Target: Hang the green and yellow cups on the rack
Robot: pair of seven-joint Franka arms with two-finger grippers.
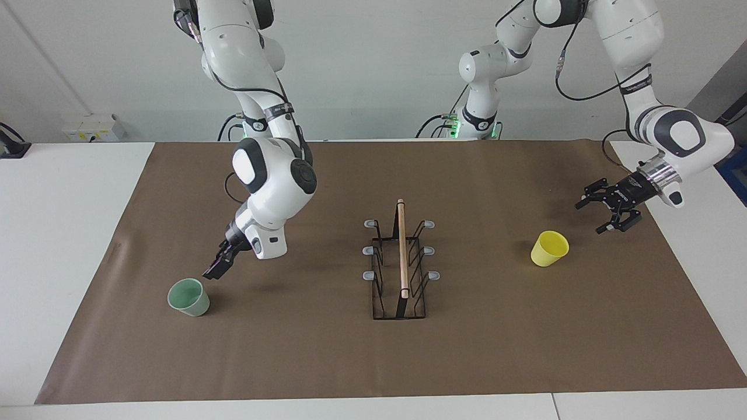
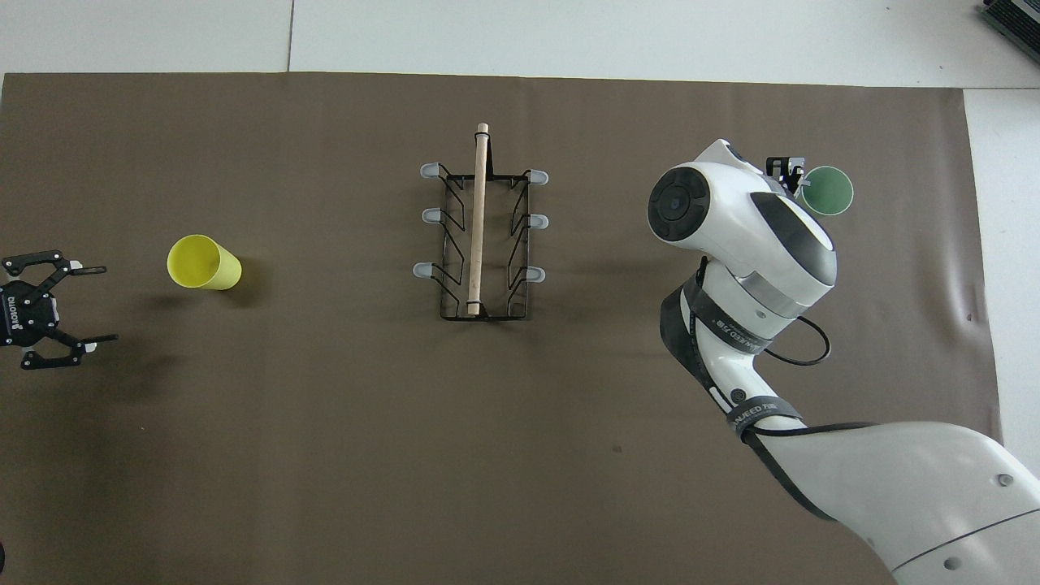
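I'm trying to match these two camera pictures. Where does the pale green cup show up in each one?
Facing view: the green cup stands low at the picture's left, just below the right pincer.
Overhead view: the green cup is high at the picture's right, partly covered by the right arm.
Shared landmark: the rack stands mid-table in both, the cup toward the right arm's end.

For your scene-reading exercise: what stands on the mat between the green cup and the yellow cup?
The black wire rack stands between the green cup and the yellow cup; the overhead view shows it best.
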